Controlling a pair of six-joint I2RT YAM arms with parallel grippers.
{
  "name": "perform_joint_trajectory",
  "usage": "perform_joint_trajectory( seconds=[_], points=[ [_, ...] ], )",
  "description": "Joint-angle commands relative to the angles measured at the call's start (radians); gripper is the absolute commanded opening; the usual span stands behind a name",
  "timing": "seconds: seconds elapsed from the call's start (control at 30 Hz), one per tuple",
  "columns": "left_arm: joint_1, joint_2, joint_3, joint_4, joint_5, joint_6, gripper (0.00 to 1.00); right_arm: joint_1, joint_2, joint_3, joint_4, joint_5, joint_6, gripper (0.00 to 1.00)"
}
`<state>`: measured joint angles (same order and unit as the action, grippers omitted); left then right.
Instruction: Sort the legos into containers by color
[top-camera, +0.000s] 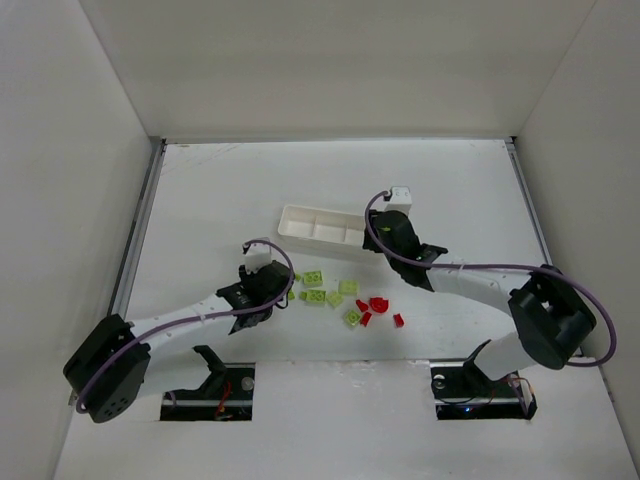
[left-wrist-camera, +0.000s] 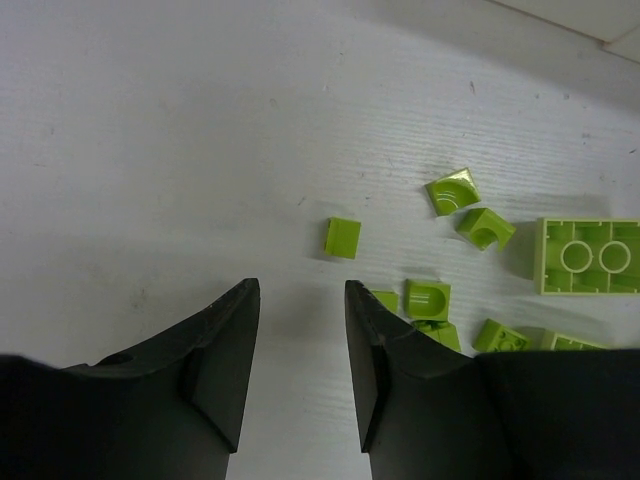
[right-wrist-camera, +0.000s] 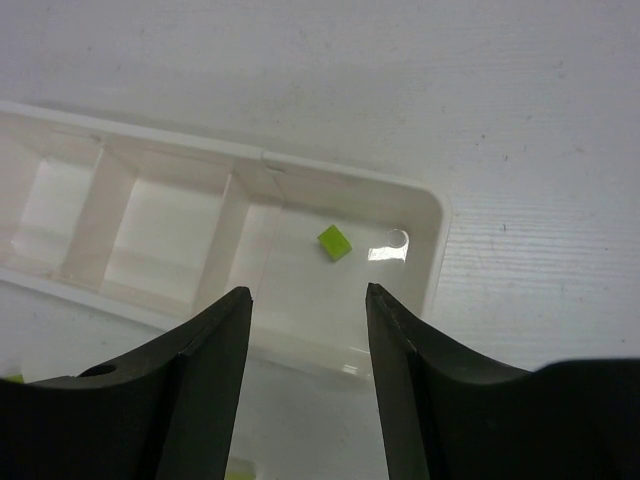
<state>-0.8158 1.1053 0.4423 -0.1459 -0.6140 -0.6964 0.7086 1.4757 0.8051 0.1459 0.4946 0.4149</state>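
The white three-compartment tray lies mid-table. My right gripper hangs open and empty over its right end. In the right wrist view the open gripper is above the end compartment of the tray, where one small green lego lies; the other two compartments look empty. Green legos and a few red legos are scattered in front of the tray. My left gripper is open and empty at the pile's left edge. In the left wrist view the gripper is low over bare table, with a small green lego just ahead.
More green legos lie to the right of the left fingers, among them a larger studded brick and curved pieces. White walls enclose the table on three sides. The arm bases stand at the near edge.
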Motion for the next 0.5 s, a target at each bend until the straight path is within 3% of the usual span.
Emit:
perform_joint_trajectory(
  seconds=[0.0,0.47],
  points=[
    [0.014,0.034,0.035,0.040,-0.013,0.015,0.35,0.030,-0.054,-0.040,0.109,0.022,-0.011,0.55],
    [0.069,0.182,0.058,0.218,0.008,0.104,0.33,0.081,-0.021,-0.038,0.147,-0.001,-0.010,0.55]
  ],
)
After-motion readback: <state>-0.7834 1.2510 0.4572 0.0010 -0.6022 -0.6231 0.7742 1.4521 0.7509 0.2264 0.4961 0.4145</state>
